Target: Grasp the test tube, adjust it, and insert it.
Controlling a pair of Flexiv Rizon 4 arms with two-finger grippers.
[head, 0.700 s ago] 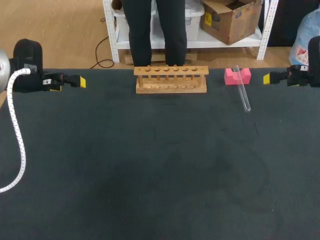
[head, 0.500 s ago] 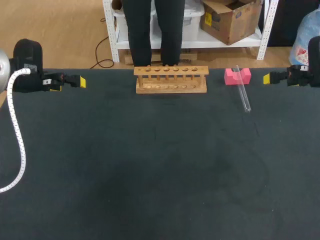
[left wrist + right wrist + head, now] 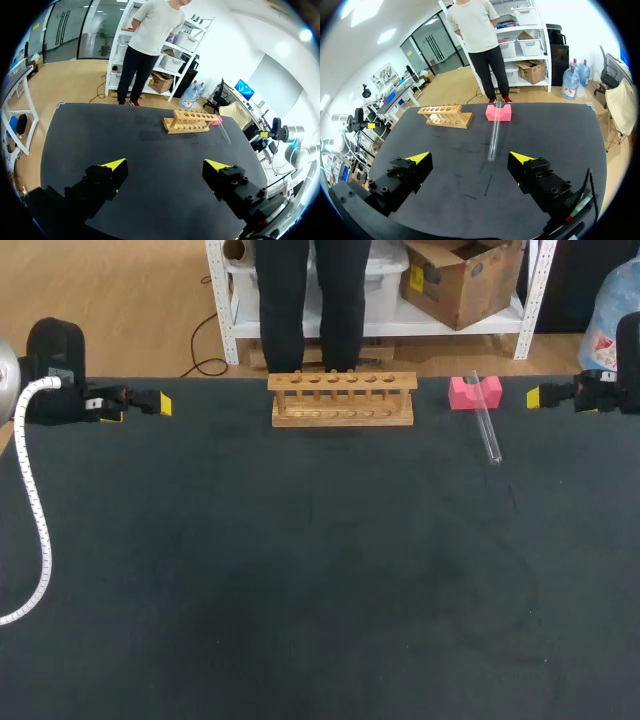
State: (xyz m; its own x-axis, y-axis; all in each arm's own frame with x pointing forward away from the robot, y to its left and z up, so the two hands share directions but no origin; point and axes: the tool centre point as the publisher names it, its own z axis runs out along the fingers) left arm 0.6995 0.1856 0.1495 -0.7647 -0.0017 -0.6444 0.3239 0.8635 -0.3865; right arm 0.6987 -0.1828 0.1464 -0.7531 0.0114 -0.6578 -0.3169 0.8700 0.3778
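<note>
Waiting on the grasp: tube not picked up yet

Nothing is in hand so far. The tube (image 3: 488, 435) lies on the table (image 3: 300, 570) at the far right, its far end propped on the pink block (image 3: 474, 392) and its near end resting on the mat. The rack (image 3: 342, 400) stands at the far middle, well left of the tube, and from what I can see all its holes are empty.

Both arms sit out at the table's far corners. The left gripper (image 3: 165, 165) has its fingers spread wide with nothing between them, and so does the right gripper (image 3: 470, 157), which has the tube lying ahead of it on the mat.

So I'd call this step one, the grasp, not started. The right arm looks like the obvious pick since it's much nearer. It'd need to come in over the tube, set its fingers across it, and close gently, because the tube is round and could roll or slip. Turning it upright and lining it up with a rack hole comes after.
</note>
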